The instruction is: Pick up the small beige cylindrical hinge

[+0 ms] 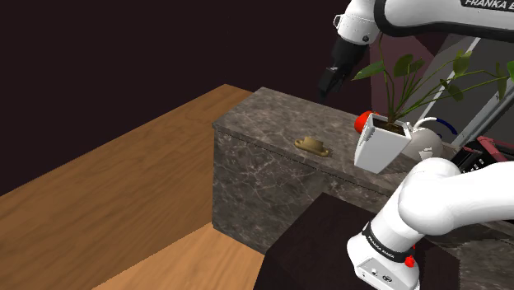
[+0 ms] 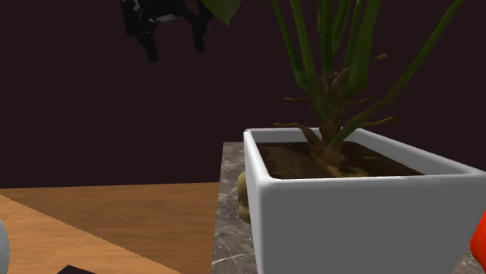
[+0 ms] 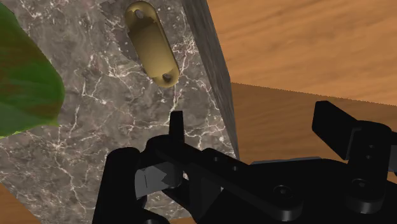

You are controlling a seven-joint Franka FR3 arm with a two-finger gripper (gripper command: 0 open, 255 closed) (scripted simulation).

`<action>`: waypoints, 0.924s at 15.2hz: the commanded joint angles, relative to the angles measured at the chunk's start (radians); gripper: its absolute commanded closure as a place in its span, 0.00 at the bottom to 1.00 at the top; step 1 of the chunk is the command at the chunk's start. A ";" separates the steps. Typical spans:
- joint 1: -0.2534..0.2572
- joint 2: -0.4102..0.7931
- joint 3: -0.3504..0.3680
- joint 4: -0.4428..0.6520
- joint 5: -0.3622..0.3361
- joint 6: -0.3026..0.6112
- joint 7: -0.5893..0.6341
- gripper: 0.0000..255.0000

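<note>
I see the tool (image 1: 327, 85) hanging in the air above the dark marbled desk (image 1: 272, 123), its 2 fingers (image 3: 176, 124) spread apart with nothing between them. The small beige hinge (image 1: 312, 146) lies flat on the desk top, close to the desk's edge, well below the tool and apart from it. In the shoulder view it sits to the left of a white planter (image 1: 380, 144) holding a green plant (image 1: 412, 82). From the wrist camera I see the hinge (image 3: 151, 43) beyond the fingertips. A wooden floor (image 1: 107, 189) lies past the desk.
</note>
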 commanded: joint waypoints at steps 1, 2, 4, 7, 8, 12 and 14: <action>0.000 0.000 0.000 0.000 0.000 0.000 0.000 0.00; -0.001 0.005 -0.018 -0.024 -0.005 0.024 -0.022 0.00; -0.002 0.019 -0.055 -0.068 -0.015 0.074 -0.066 0.00; -0.007 0.053 -0.111 -0.126 -0.030 0.150 -0.134 0.00; -0.009 0.067 -0.129 -0.143 -0.036 0.176 -0.156 0.00; -0.015 0.143 -0.204 -0.196 -0.055 0.283 -0.248 0.00; -0.017 0.191 -0.242 -0.215 -0.062 0.338 -0.295 0.00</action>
